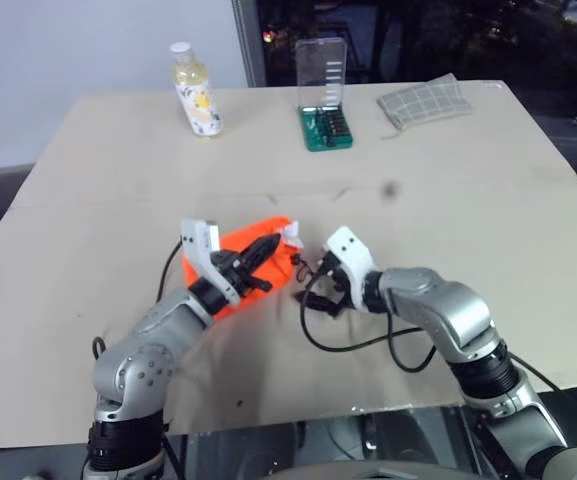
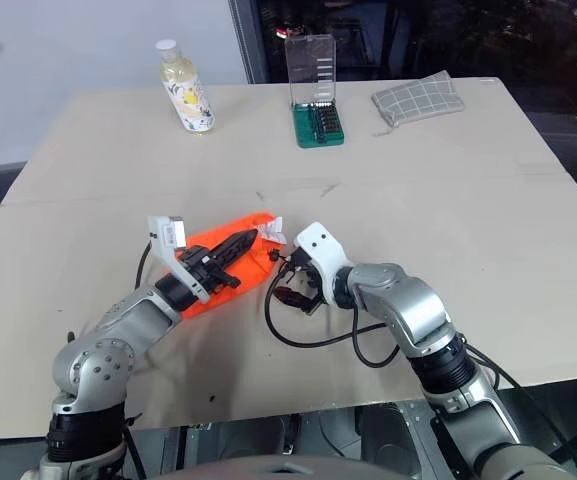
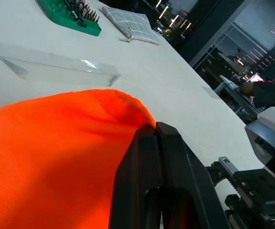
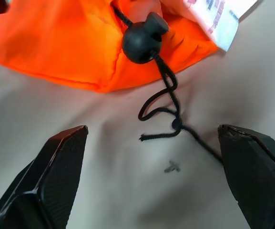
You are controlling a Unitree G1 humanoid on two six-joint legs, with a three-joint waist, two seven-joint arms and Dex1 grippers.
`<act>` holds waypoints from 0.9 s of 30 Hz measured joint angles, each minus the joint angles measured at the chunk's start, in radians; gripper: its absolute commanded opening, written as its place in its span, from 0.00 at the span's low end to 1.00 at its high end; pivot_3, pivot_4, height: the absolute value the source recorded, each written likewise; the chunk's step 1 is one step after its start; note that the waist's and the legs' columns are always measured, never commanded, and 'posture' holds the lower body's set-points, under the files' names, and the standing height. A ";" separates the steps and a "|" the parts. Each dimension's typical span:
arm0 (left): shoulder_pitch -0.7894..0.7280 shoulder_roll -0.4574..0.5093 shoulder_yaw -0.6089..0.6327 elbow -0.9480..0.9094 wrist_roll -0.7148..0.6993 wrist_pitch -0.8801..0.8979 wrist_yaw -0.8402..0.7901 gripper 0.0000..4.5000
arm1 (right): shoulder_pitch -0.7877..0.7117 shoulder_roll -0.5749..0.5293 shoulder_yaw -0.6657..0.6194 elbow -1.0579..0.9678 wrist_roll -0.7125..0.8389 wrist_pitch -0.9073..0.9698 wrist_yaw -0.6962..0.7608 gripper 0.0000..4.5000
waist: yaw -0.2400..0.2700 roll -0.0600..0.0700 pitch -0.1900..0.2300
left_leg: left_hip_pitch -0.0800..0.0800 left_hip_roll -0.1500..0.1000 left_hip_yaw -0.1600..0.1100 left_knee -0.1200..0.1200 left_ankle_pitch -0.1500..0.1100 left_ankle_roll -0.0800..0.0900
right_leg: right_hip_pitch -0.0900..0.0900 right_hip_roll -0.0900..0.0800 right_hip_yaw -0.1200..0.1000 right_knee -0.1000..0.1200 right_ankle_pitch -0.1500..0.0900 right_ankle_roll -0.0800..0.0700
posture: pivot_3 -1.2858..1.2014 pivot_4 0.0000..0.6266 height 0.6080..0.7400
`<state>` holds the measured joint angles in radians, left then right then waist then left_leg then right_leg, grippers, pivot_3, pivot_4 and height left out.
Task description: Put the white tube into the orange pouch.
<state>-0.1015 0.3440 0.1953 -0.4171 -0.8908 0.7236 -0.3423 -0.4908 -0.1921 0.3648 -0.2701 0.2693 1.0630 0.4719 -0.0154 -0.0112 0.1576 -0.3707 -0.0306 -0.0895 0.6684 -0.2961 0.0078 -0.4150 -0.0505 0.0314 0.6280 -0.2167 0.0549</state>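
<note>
Pinching the orange pouch (image 1: 251,262), the left gripper (image 1: 268,245) is seen closed; at three o'clock, the right gripper (image 4: 151,176) is spread wide, empty.

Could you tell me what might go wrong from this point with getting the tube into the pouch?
The white tube sits at the mouth of the orange pouch with its end sticking out, so it may slide back out.

The open right gripper hangs over the loose black cord and its toggle; a finger could snag it.

The left gripper is shut on the pouch's edge; a tug could drag the soft fabric and shed the tube.
</note>
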 measured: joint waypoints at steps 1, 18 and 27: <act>0.001 0.000 0.000 -0.003 0.000 0.000 0.000 0.00 | -0.003 0.000 0.000 0.006 -0.005 -0.006 -0.002 0.99 | 0.000 0.000 0.000 | 0.000 0.000 0.000 0.000 0.000 0.000 | 0.000 0.000 0.000 0.000 0.000 0.000 | 0.52 0.24 1.00; 0.006 0.000 0.000 -0.004 -0.003 0.000 0.002 0.00 | -0.018 0.000 0.060 0.083 -0.091 -0.141 -0.010 0.02 | -0.001 0.000 0.000 | 0.000 0.000 0.000 0.000 0.000 0.000 | 0.000 0.000 0.000 0.000 0.000 0.000 | 0.52 0.24 1.00; 0.008 0.002 0.000 -0.004 0.006 -0.004 -0.002 0.00 | 0.011 0.008 0.024 0.070 -0.081 -0.154 -0.012 0.02 | 0.000 0.000 0.000 | 0.000 0.000 0.000 0.000 0.000 0.000 | 0.000 0.000 0.000 0.000 0.000 0.000 | 0.52 0.24 1.00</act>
<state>-0.0936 0.3462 0.1952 -0.4211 -0.8849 0.7198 -0.3445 -0.4798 -0.1839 0.3885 -0.2001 0.1880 0.9087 0.4597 -0.0150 -0.0112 0.1576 -0.3709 -0.0306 -0.0897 0.6680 -0.2962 0.0078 -0.4152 -0.0504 0.0314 0.6276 -0.2167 0.0548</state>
